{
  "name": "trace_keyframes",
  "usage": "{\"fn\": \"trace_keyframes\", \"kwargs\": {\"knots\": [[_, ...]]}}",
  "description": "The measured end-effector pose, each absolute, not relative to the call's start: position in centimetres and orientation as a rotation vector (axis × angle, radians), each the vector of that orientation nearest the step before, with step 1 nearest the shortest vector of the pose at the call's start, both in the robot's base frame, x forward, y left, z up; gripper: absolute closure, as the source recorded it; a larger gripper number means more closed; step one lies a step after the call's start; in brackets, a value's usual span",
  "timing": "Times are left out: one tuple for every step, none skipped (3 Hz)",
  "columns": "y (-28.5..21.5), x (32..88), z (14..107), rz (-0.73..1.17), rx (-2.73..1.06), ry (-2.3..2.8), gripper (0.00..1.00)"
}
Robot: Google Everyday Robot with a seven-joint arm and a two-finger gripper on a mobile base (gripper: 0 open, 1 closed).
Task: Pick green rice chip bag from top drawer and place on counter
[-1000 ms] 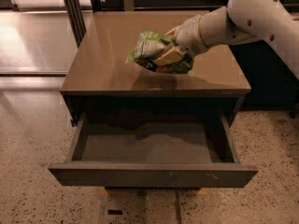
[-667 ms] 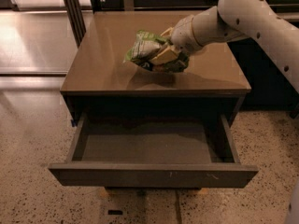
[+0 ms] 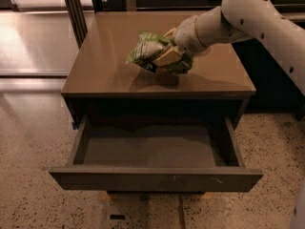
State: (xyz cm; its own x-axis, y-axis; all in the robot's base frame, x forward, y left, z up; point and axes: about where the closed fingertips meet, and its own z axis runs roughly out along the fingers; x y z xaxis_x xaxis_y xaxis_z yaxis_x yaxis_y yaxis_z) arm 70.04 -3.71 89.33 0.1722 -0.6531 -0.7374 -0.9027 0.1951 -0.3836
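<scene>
The green rice chip bag [image 3: 147,48] is a glossy green and white packet just above the middle of the counter [image 3: 109,56]. My gripper [image 3: 166,55] comes in from the right on a white arm and is opening at the bag, its tan fingers [image 3: 167,58] across the bag's right half. The bag casts a shadow on the counter right below it. The top drawer [image 3: 152,149] stands pulled fully out below the counter, its grey floor bare.
The dark cabinet stands on a speckled terrazzo floor [image 3: 28,142]. A dark metal post [image 3: 74,8] rises at the back left beside a glass panel. Dark cabinetry runs along the back and the right side.
The arm has moved slightly left and further back over the counter, carrying the bag with it. The drawer has not moved.
</scene>
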Motion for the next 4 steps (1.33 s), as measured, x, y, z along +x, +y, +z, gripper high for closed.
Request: {"fn": "trace_keyframes", "kwargs": {"knots": [[-3.71,70.04,89.33,0.342,-1.530,1.553,0.36],[-3.71,70.04,89.33,0.343,-1.531,1.553,0.13],[-3.70,70.04,89.32,0.343,-1.531,1.553,0.00],[-3.70,70.04,89.32,0.343,-1.531,1.553,0.00]]}}
